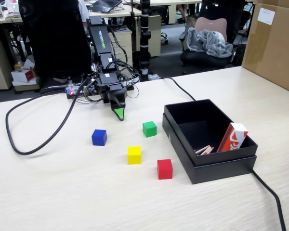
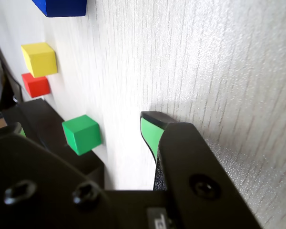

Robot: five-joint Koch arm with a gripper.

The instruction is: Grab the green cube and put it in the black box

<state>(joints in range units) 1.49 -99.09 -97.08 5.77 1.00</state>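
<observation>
The gripper (image 1: 119, 114) is pointing its green tip down at the table (image 1: 62, 192), just above or on the surface. Both tips are showing in the wrist view, with a wide gap between them, so the jaws are apart. Nothing is sitting in its grasp.

The green cube (image 1: 150, 129) is resting on the table in the fixed view, right of the gripper tip and slightly nearer the camera, apart from it. The black box (image 1: 209, 166) is lying farther right, beyond the cube.

The wrist view is showing the picture on its side: the green cube (image 2: 82, 134) is appearing left of the green-faced fingertip (image 2: 150, 133), with a bare strip of table between them, and the box edge (image 2: 38, 119) is showing behind it. The box contents are showing in the fixed view only
</observation>
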